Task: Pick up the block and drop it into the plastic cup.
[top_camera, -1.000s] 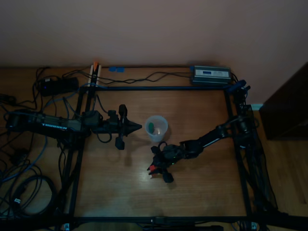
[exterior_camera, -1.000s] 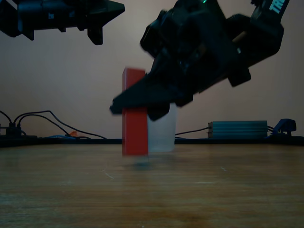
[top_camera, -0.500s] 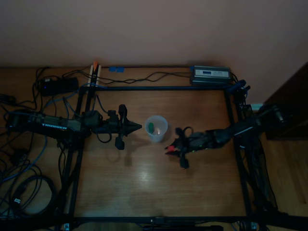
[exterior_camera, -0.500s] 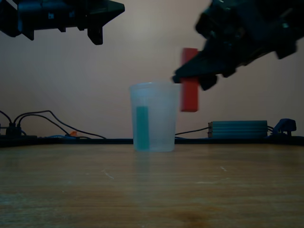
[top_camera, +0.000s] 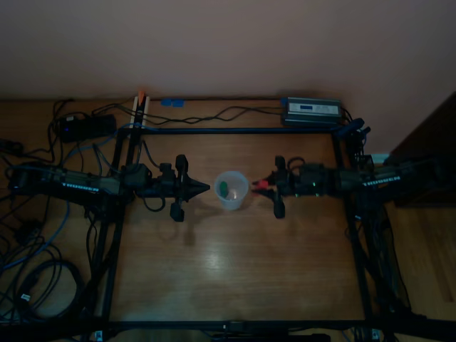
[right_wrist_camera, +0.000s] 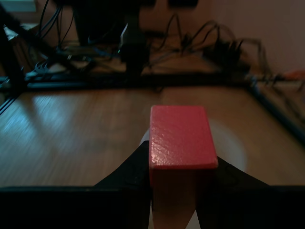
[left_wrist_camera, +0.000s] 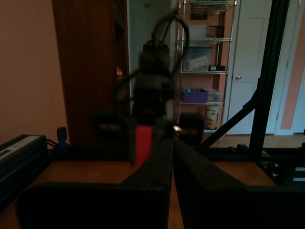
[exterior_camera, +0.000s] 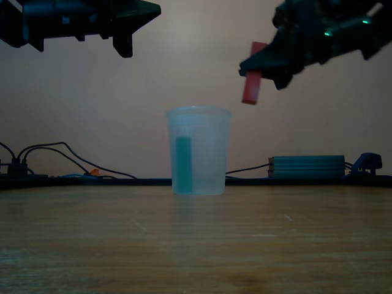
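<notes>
The plastic cup (top_camera: 232,189) (exterior_camera: 199,151) stands upright on the wooden table, translucent and whitish, with a small green piece (exterior_camera: 183,164) inside it. My right gripper (top_camera: 265,186) (exterior_camera: 248,64) (right_wrist_camera: 178,157) is shut on the red block (top_camera: 261,185) (exterior_camera: 252,81) (right_wrist_camera: 181,136), an elongated piece. The block hangs tilted, higher than the cup's rim and just off it toward the exterior view's right. My left gripper (top_camera: 203,188) (left_wrist_camera: 171,143) hovers on the cup's other side, shut on nothing and pointing at the cup. The left wrist view shows the block (left_wrist_camera: 143,143) beyond its fingers.
A black frame rail (top_camera: 235,130) borders the wooden table (top_camera: 235,278). A grey power box (top_camera: 311,110) (exterior_camera: 312,165) sits at the back right, and a power strip and cables (top_camera: 43,235) lie off the top view's left.
My right gripper has carried the red block up from table height and back toward the cup, ending beside and above its rim. The left arm has not moved.
</notes>
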Tool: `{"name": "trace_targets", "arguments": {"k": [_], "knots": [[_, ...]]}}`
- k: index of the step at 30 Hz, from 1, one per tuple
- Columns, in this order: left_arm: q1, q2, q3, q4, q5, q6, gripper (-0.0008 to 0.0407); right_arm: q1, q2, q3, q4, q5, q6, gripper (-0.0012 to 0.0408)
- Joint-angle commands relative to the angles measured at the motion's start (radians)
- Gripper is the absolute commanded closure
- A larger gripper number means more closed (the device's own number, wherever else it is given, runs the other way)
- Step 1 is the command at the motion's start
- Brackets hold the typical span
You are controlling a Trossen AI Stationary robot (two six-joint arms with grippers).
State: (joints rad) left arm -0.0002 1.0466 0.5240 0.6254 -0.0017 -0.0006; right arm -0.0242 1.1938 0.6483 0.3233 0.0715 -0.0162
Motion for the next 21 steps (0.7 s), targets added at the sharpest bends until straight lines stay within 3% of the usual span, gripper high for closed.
{"name": "trace_targets", "arguments": {"k": [1,7,11,21], "knots": [[0.000,0.000,0.000,0.000,0.000,0.000,0.0399,-0.040,0.026,0.063,-0.039,-0.048,-0.021,0.0396],[0.000,0.000,0.000,0.000,0.000,0.000,0.0399,-0.138,0.140,0.239,-0.138,-0.173,-0.050,0.0396],[0.000,0.000,0.000,0.000,0.000,0.000,0.0399,-0.185,0.247,0.321,-0.146,-0.245,-0.049,0.0396],[0.000,0.000,0.000,0.000,0.000,0.000,0.0399,-0.226,0.442,0.429,-0.166,-0.290,-0.035,0.0396]]}}
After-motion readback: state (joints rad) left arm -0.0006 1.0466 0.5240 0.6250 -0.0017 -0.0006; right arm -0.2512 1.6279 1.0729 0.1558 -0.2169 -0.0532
